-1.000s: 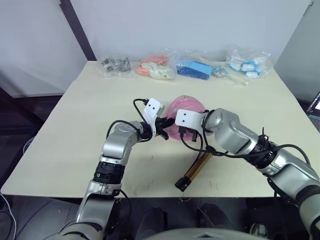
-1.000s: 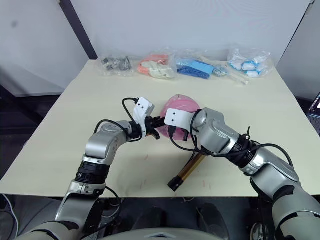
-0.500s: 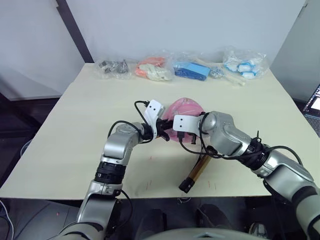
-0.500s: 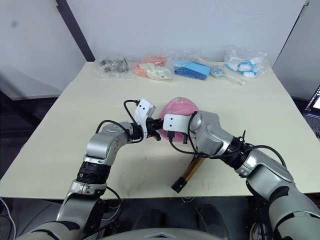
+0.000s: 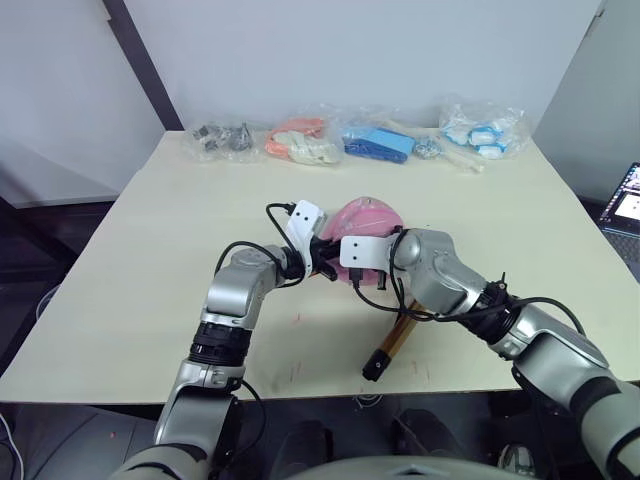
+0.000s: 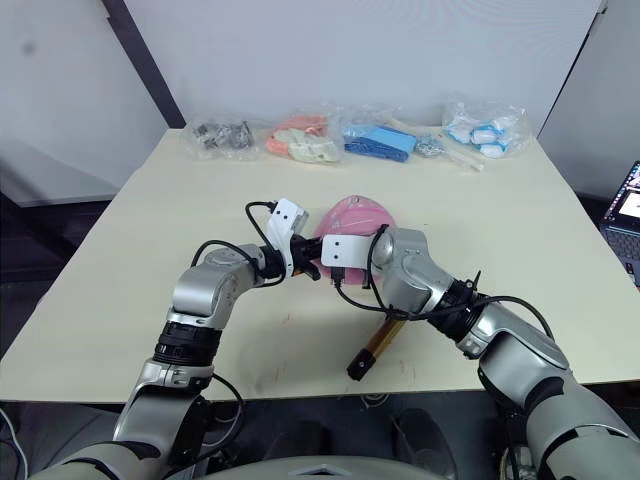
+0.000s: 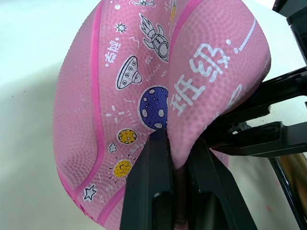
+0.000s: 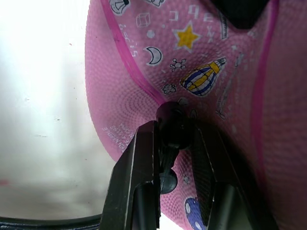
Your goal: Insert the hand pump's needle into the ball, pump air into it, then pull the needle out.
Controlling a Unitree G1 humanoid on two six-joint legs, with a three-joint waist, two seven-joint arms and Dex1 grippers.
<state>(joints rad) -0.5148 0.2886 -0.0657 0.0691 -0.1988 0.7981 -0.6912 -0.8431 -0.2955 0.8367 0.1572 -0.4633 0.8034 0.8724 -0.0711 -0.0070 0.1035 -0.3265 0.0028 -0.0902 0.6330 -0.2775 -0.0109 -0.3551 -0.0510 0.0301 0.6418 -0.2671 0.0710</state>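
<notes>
Left eye view showed one table (image 5: 140, 260), pale and bare on both sides of the ball, with room to every edge but the far one, where four clear bags (image 5: 300, 141) lay in a row well behind the ball. One ball (image 5: 372, 214), pink and sagging, sat near the table's middle, folded in on itself. The left gripper (image 7: 175, 158) was clamped on a fold of the ball's skin, its two black fingers (image 7: 148, 187) pinching the rubber just under a band of cartoon planets. The right gripper (image 8: 175, 143) was closed around the small black fitting of the needle (image 8: 173, 125), which pressed against the ball's surface and pointed into it; the pin itself could not be seen. One hand pump (image 5: 394, 339) lay flat on the table nearer the front edge than the ball, its gold barrel running from the ball toward that edge, black cap nearest the edge.
</notes>
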